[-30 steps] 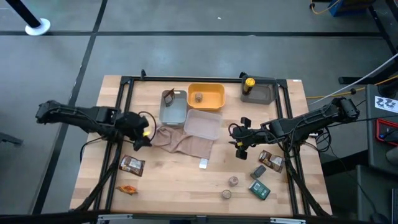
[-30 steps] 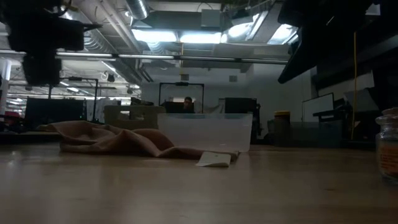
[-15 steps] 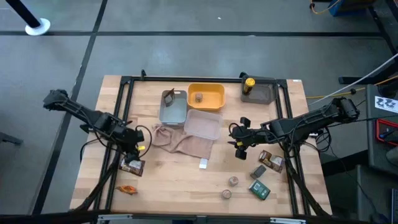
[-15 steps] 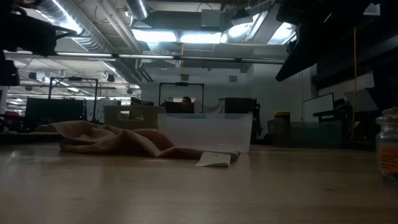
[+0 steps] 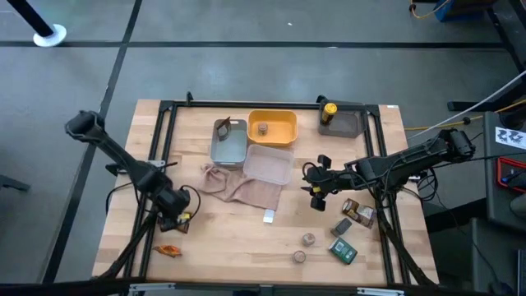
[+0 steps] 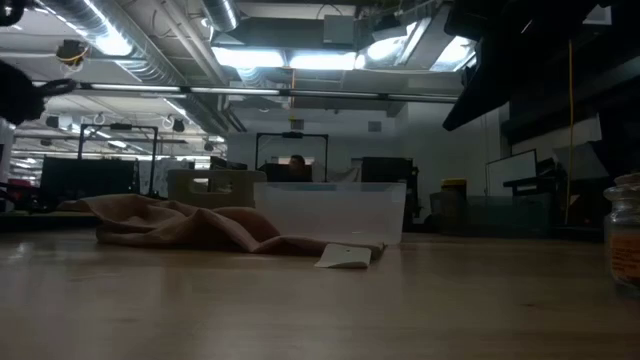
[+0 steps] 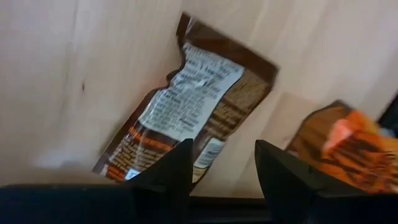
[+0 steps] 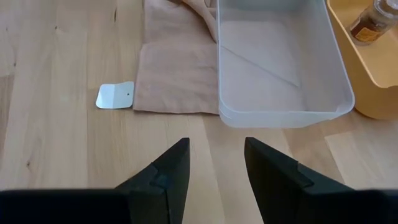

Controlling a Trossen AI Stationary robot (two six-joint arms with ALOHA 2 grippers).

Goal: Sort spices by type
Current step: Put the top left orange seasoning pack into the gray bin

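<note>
My left gripper (image 7: 222, 167) is open and points down over a brown foil packet (image 7: 189, 112) that lies flat on the wood near the table's left edge (image 5: 175, 220). An orange packet (image 7: 351, 149) lies beside it, closer to the near edge (image 5: 168, 250). My right gripper (image 8: 214, 163) is open and hovers right of the middle (image 5: 316, 194), touching nothing. By the right near corner lie another brown packet (image 5: 358, 212), a grey box (image 5: 343, 224), a green box (image 5: 343, 252) and two tan jars (image 5: 308, 239).
The beige cloth (image 5: 240, 186) and a white card (image 5: 269, 216) lie mid-table. Behind them stand the clear tray (image 5: 267, 164), the yellow tray (image 5: 283, 123) with a jar in it, and a grey tray (image 5: 230, 148) with a packet. A yellow-capped bottle (image 5: 329, 109) stands in the far grey tray (image 5: 349, 123).
My left gripper has moved from beside the cloth toward the table's near edge and now hangs over the brown packet, tipped to point down. In the low view it has left the picture. My right arm has kept still.
</note>
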